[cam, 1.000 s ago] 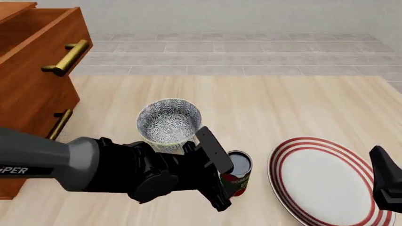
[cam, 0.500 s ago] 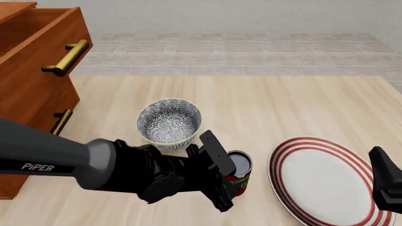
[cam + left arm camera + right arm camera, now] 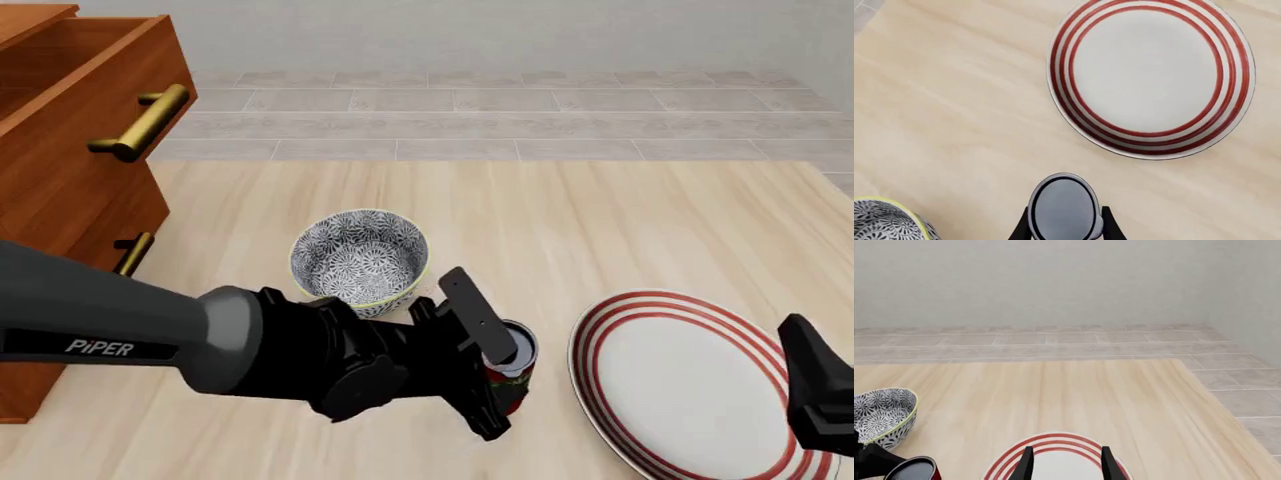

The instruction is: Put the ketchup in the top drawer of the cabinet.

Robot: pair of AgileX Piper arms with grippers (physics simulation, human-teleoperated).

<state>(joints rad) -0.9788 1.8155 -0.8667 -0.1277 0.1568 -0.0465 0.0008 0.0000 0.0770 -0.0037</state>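
Left pincer clamps the ketchup on the pale wooden table; grey tiled floor beyond.

White "PiPER" on left arm grey link, front view. Ketchup label lettering too small to read. No other text.

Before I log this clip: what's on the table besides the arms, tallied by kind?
Tin cans: 1, the ketchup, between the left gripper's jaws
Bowls: 1, the patterned bowl
Plates: 1, the red-ringed plate
Cabinets: 1, the cabinet, its top drawer pulled open
Total: 4
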